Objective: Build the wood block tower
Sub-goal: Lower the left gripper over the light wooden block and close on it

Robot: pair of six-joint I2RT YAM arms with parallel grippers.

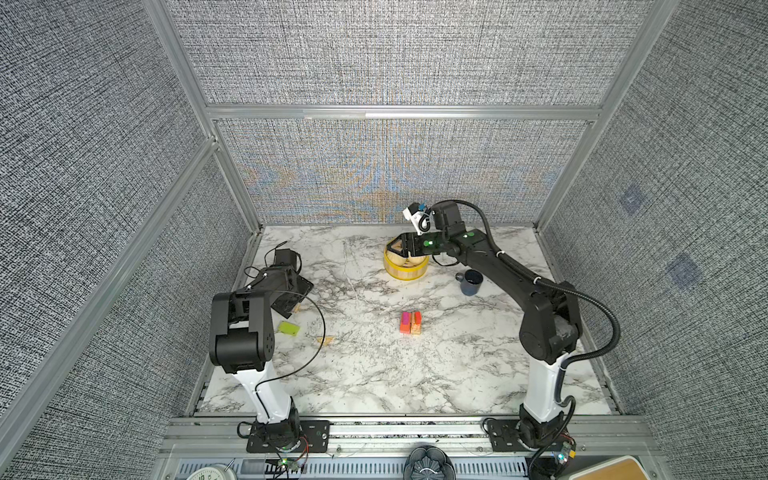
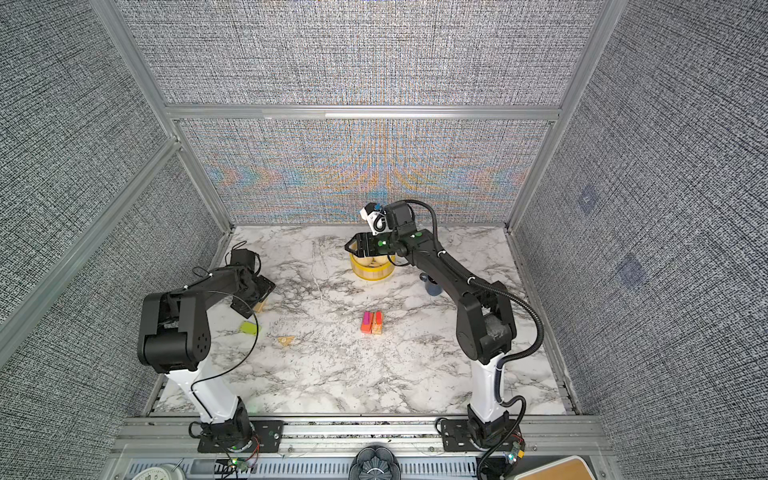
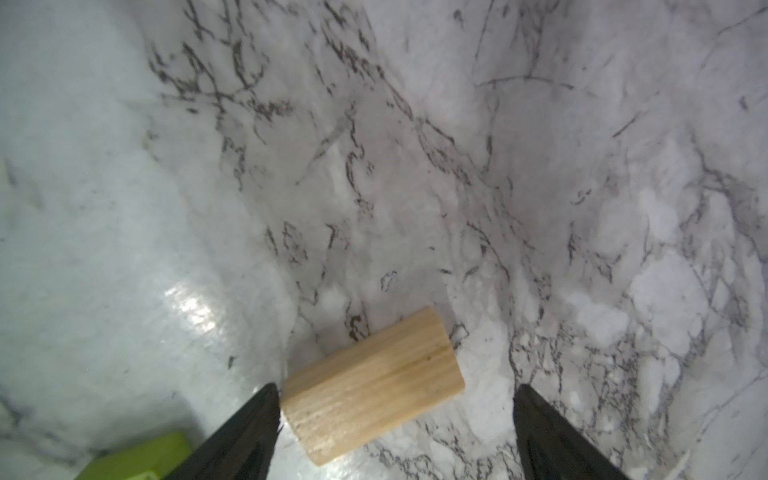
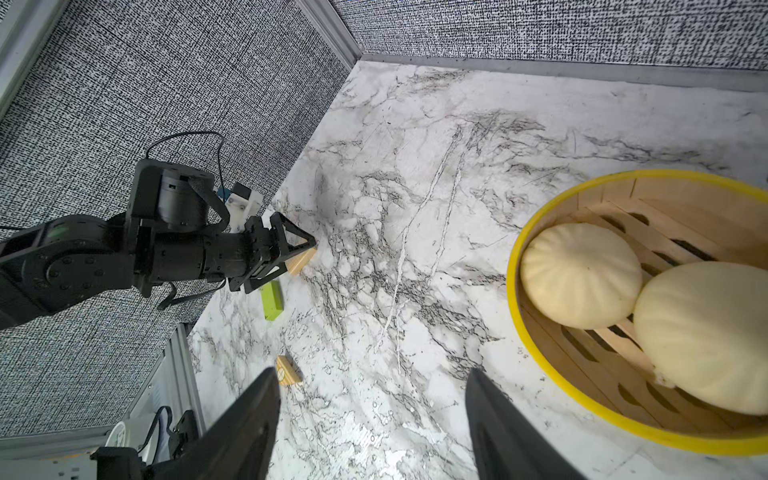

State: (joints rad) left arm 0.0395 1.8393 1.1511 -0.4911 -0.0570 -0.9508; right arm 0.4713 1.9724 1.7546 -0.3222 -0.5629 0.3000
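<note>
1. Left gripper (image 3: 397, 386) is hanging spread around a tan block (image 3: 372, 386) on the desk (image 3: 415, 166), not yet pinching it.
2. Just beside it, a lime slab (image 1: 289, 328) is lying loose.
3. Well apart from it, the tower (image 1: 410, 323) is standing low and looks only partly built.
4. Right gripper (image 4: 372, 374), spread and empty, is hovering over the steamer basket (image 1: 405, 272).

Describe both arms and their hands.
Both arms are black, with boxy jointed links on white lower columns. The left arm has a thin black cable. The right arm has a ribbed black hose, green dots near the wrist and a white camera mount. The left hand and right hand each have two black, tapering fingers.
</note>
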